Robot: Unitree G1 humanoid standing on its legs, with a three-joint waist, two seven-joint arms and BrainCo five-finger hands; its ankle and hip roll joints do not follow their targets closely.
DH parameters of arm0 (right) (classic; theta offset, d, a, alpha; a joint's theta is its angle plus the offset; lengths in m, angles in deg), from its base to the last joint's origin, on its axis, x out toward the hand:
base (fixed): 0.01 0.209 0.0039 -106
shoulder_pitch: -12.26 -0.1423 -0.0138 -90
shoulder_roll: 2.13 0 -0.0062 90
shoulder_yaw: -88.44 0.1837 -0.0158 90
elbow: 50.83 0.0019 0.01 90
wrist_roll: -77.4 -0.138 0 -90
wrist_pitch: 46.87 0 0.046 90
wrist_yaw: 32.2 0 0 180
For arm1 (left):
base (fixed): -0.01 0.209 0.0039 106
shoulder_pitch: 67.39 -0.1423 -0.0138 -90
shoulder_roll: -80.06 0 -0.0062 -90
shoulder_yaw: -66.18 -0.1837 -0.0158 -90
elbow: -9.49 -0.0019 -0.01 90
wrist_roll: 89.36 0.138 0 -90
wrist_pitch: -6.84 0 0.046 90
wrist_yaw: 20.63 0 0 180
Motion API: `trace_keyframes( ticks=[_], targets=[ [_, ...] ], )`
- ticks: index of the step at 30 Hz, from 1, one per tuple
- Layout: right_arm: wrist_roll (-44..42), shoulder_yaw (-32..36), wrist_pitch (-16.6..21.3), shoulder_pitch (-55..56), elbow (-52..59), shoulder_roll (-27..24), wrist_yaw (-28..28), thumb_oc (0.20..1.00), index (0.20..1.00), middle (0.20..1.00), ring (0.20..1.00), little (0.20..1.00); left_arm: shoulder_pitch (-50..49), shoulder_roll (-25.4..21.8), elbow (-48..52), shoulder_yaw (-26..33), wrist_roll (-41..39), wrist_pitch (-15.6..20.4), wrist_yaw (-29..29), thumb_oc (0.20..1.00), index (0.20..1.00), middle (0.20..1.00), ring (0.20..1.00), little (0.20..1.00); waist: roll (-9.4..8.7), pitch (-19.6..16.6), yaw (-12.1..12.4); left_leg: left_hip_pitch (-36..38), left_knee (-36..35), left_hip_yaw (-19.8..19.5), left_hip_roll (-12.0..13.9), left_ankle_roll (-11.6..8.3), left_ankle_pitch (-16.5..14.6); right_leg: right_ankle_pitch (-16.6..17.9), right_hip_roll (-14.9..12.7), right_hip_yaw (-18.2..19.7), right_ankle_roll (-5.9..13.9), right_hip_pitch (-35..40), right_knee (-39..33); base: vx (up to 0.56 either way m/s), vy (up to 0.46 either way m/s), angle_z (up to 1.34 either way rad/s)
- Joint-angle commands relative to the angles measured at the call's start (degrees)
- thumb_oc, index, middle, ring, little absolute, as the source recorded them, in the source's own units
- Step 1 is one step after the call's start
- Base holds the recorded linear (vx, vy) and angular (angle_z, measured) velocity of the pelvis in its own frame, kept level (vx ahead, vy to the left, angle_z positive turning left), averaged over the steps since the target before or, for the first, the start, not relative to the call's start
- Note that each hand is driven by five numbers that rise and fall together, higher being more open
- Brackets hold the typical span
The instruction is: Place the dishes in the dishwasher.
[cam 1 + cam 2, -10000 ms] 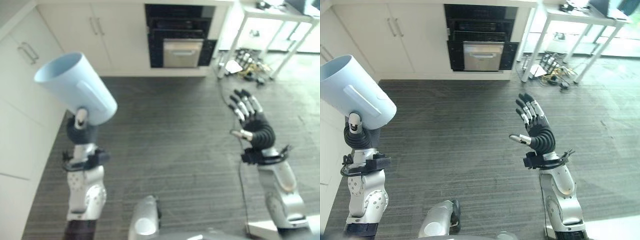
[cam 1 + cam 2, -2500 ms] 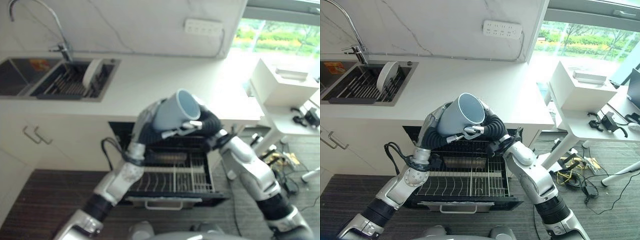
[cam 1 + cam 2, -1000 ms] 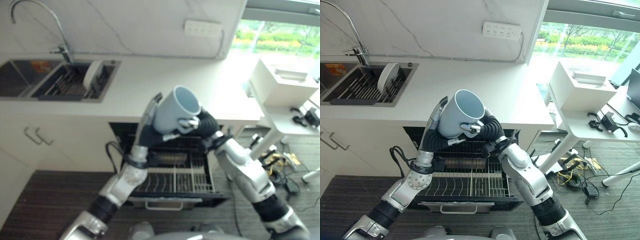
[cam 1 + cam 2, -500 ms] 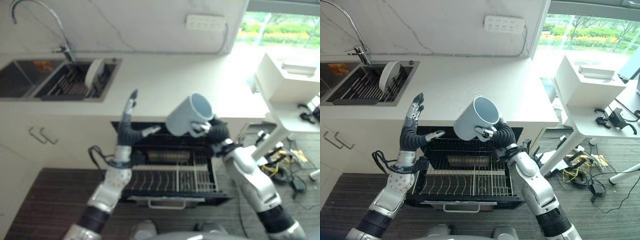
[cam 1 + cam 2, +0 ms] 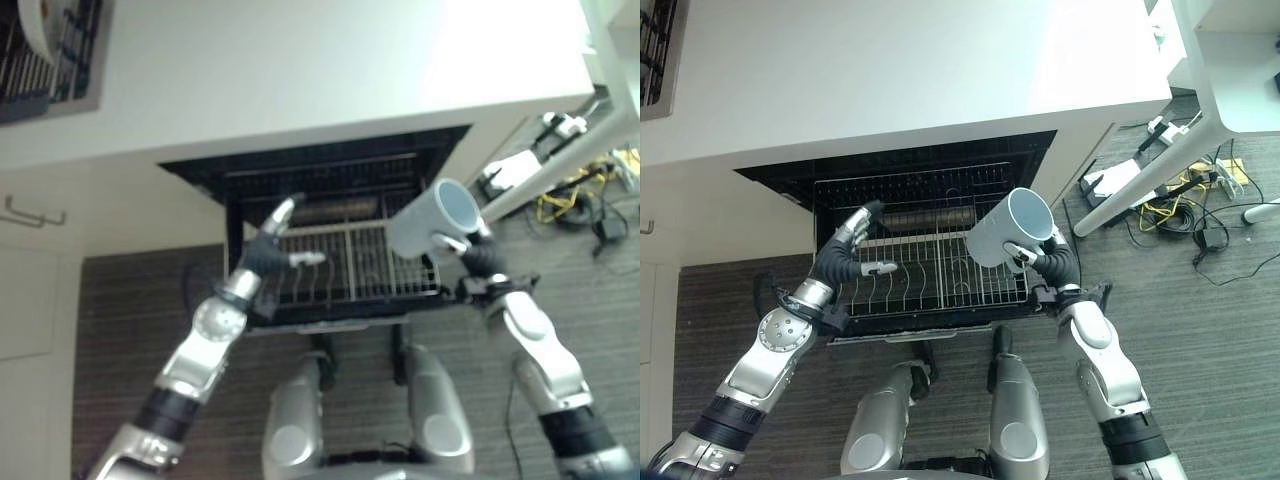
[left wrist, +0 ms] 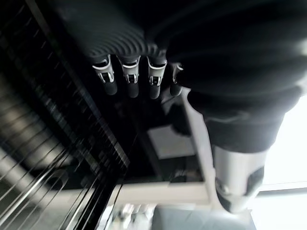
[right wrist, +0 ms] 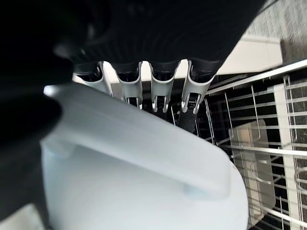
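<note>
Fingers of our right hand (image 5: 1042, 262) curl around the pale blue mug (image 5: 1007, 241), above the dishwasher rack (image 5: 930, 275). We judge it stiff, smooth, breakable. Left hand (image 5: 845, 257) is open.

The dishwasher (image 5: 930, 190) sits under the countertop (image 5: 890, 70), and its lower rack (image 5: 930, 275) is pulled out toward the robot; the right hand (image 5: 1040, 258) holds the mug (image 5: 1008, 238) above the right end of this rack, fingers curled around the mug's body, the mug tilted with its mouth up and away; the left hand (image 5: 852, 252) hangs over the left end of the rack, fingers straight; a sink (image 5: 50, 50) is set in the countertop far to the left; a table leg (image 5: 1140, 170) stands right of the dishwasher, with cables (image 5: 1185, 215) on the floor (image 5: 1230, 330) beside it.
</note>
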Motion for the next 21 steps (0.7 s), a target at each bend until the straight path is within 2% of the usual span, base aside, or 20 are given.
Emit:
trace_keyframes(
  ticks=[1, 4, 5, 7, 8, 9, 10, 11, 13, 17, 18, 20, 21],
  targets=[
    [0.5, 0.5, 5.2, -2.2, 4.9, -1.2, -1.8, 0.200, 0.200, 0.200, 0.200, 0.200, -0.3, -1.3, 1.4, -2.8, -2.8, -4.1, 6.7, 1.000, 1.000, 1.000, 1.000, 1.000, -0.13, -5.8, -0.5, 4.2, -0.4, -3.0, 3.6, -3.27, -4.6, -1.1, -2.6, 2.0, 5.62, 1.8, -2.3, -0.03, 0.086, -0.05],
    [0.1, 0.8, 4.8, -2.5, 5.0, -2.5, -2.9, 0.200, 0.200, 0.200, 0.200, 0.200, 0.1, -1.8, 0.2, -4.3, -2.3, -9.9, 11.3, 1.000, 1.000, 1.000, 1.000, 1.000, 0.41, -5.4, -1.4, 4.1, -0.4, -2.5, 3.8, -3.55, -4.4, -1.3, -2.4, 2.0, 5.44, 1.6, -2.3, 0.01, 0.074, -0.15],
    [0.2, 0.9, 4.3, -2.9, 5.5, -3.4, -3.4, 0.200, 0.200, 0.200, 0.200, 0.200, 0.5, -2.1, -0.7, -5.2, -2.8, -15.1, 13.5, 1.000, 1.000, 1.000, 1.000, 1.000, 0.59, -5.1, -1.8, 4.1, -0.4, -2.2, 3.8, -3.73, -4.2, -1.3, -2.3, 2.1, 5.33, 1.5, -2.3, 0.00, 0.100, -0.18],
    [0.1, 0.7, 3.6, -4.4, 5.1, -4.8, -3.8, 0.200, 0.200, 0.200, 0.200, 0.200, 2.1, -2.2, -4.6, -7.6, -2.1, -19.4, 14.0, 1.000, 1.000, 1.000, 1.000, 1.000, 0.96, -4.9, -2.1, 3.7, -0.4, -2.2, 3.7, -3.91, -4.1, -1.2, -2.4, 2.3, 5.31, 1.0, -2.3, -0.03, 0.101, -0.04],
    [-0.1, 0.4, 2.7, -5.5, 5.2, -5.6, -3.9, 0.200, 0.200, 0.200, 0.200, 0.200, 3.4, -1.9, -8.8, -9.1, -0.8, -26.0, 17.3, 1.000, 1.000, 1.000, 1.000, 1.000, 1.17, -4.9, -2.4, 3.6, -0.4, -2.1, 3.6, -3.95, -4.2, -1.4, -2.4, 2.5, 5.32, 0.9, -2.3, 0.01, 0.086, -0.02],
    [-0.3, 0.1, 2.4, -5.9, 5.2, -5.9, -3.9, 0.200, 0.200, 0.200, 0.200, 0.200, 3.7, -1.6, -11.2, -10.3, -0.2, -27.0, 18.9, 1.000, 1.000, 1.000, 1.000, 1.000, 1.29, -4.9, -2.6, 4.0, -0.4, -2.1, 3.6, -4.02, -4.5, -1.7, -2.4, 2.6, 5.42, 1.3, -2.3, 0.05, 0.082, -0.01],
    [-0.6, -0.4, 1.4, -7.0, 5.4, -6.2, -4.0, 0.200, 0.200, 0.200, 0.200, 0.200, 4.7, -1.0, -15.5, -12.2, 3.7, -31.4, 25.4, 1.000, 1.000, 1.000, 1.000, 1.000, 1.38, -4.9, -3.0, 4.3, -0.4, -1.9, 3.6, -3.95, -4.6, -1.9, -2.2, 2.9, 5.28, 1.5, -2.3, 0.05, 0.046, -0.02],
    [-0.7, -0.6, 1.1, -7.4, 5.4, -6.2, -3.9, 0.200, 0.200, 0.200, 0.200, 0.200, 5.1, -0.8, -16.6, -12.6, 4.7, -32.2, 26.8, 1.000, 1.000, 1.000, 1.000, 1.000, 1.37, -4.9, -3.1, 4.3, -0.4, -1.8, 3.6, -3.94, -4.7, -1.9, -2.1, 2.9, 5.24, 1.5, -2.3, 0.03, 0.045, -0.01],
    [-1.1, -1.7, -1.7, -10.2, 5.2, -6.3, -3.8, 0.200, 0.200, 0.200, 0.200, 0.200, 7.7, 0.9, -25.0, -15.6, 12.8, -38.1, 38.3, 1.000, 1.000, 1.000, 1.000, 1.000, 1.28, -5.3, -3.8, 4.4, -0.4, -1.6, 3.7, -4.08, -4.8, -2.1, -1.7, 3.3, 5.04, 1.3, -2.3, 0.02, 0.039, 0.03],
    [-1.3, -2.9, -4.8, -13.4, 4.4, -6.0, -4.3, 0.200, 0.200, 0.200, 0.200, 0.200, 10.2, 3.1, -35.4, -19.5, 24.6, -41.3, 52.1, 1.000, 1.000, 1.000, 1.000, 1.000, 1.17, -5.6, -4.9, 5.0, -0.4, -1.1, 3.7, -4.24, -5.3, -2.6, -1.5, 3.7, 5.08, 1.8, -2.3, 0.04, 0.036, 0.00],
    [-1.2, -2.9, -5.1, -13.7, 4.3, -5.9, -4.4, 0.200, 0.200, 0.200, 0.200, 0.200, 10.4, 3.3, -36.0, -20.0, 26.8, -41.7, 53.9, 1.000, 1.000, 1.000, 1.000, 1.000, 1.22, -5.6, -5.0, 5.1, -0.4, -1.1, 3.6, -4.24, -5.4, -2.7, -1.5, 3.7, 5.08, 1.8, -2.3, 0.05, 0.050, -0.04],
    [-1.1, -3.0, -7.0, -15.7, 4.1, -5.9, -4.6, 0.200, 0.200, 0.200, 0.200, 0.200, 10.6, 3.7, -38.2, -22.5, 32.3, -41.4, 60.9, 1.000, 1.000, 1.000, 1.000, 1.000, 1.62, -5.6, -5.3, 5.2, -0.4, -1.1, 3.4, -4.44, -5.4, -3.0, -1.7, 3.8, 4.98, 2.1, -2.3, 0.05, 0.081, -0.05],
    [-1.1, -3.0, -7.5, -16.2, 4.0, -6.0, -4.6, 0.200, 0.200, 0.200, 0.200, 0.200, 10.5, 3.7, -38.2, -22.9, 32.8, -41.3, 62.4, 1.000, 1.000, 1.000, 1.000, 1.000, 1.75, -5.6, -5.4, 5.2, -0.4, -1.1, 3.4, -4.49, -5.4, -3.0, -1.7, 3.9, 4.95, 2.1, -2.3, 0.04, 0.088, -0.03]
  ],
)
